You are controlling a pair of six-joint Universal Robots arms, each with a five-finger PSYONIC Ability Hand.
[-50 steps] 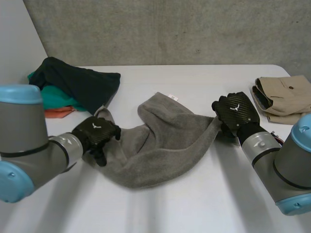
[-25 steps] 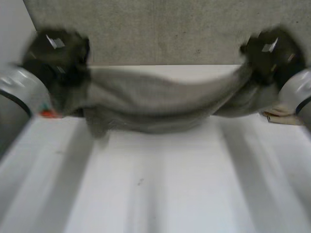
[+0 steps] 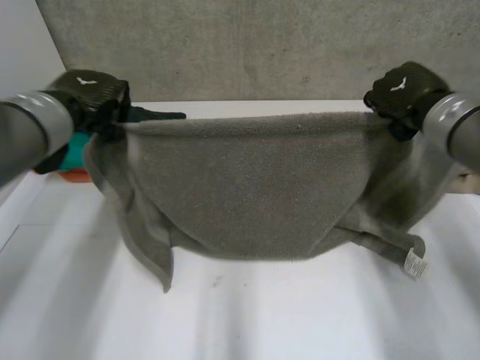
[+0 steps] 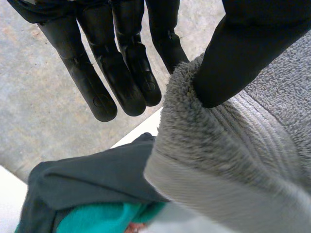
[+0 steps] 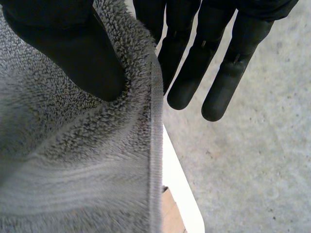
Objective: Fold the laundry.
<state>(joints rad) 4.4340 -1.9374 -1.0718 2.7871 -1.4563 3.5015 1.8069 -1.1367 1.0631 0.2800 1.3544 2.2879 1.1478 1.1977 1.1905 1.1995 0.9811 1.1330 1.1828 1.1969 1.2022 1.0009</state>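
Looking at a grey towel (image 3: 255,187) held up in the air over the white table (image 3: 247,322), stretched wide between its two top corners. Sagging a little along the top, bottom edge hanging down toward the tabletop. Can't tell whether it's actually touching the table or just clear of it. Got a small white label (image 3: 415,264) dangling off the low corner toward the table's right side.

Grabbed at the top corner over the table's far left by the left hand (image 3: 90,91). Thumb (image 4: 228,58) pressed down into the fluffy pile, pinching the hem against a finger tucked behind it. Other fingers (image 4: 121,68) sticking out straight past the edge, holding nothing. Same deal over the table's far right with the right hand (image 3: 401,88): thumb (image 5: 73,43) clamped on the towel's corner, spare fingers (image 5: 194,73) straight and free beyond the hem.

Also sitting at the table's far left corner: a heap of clothes, with a dark garment (image 4: 92,179) on top, a teal garment (image 4: 102,221) under that, and a bit of orange cloth (image 3: 71,175) peeking out lowest. Over by the table's right edge, a sliver of tan cloth (image 5: 169,211), mostly hidden behind the towel. Backed by a concrete wall (image 3: 247,45) past the table's far edge.
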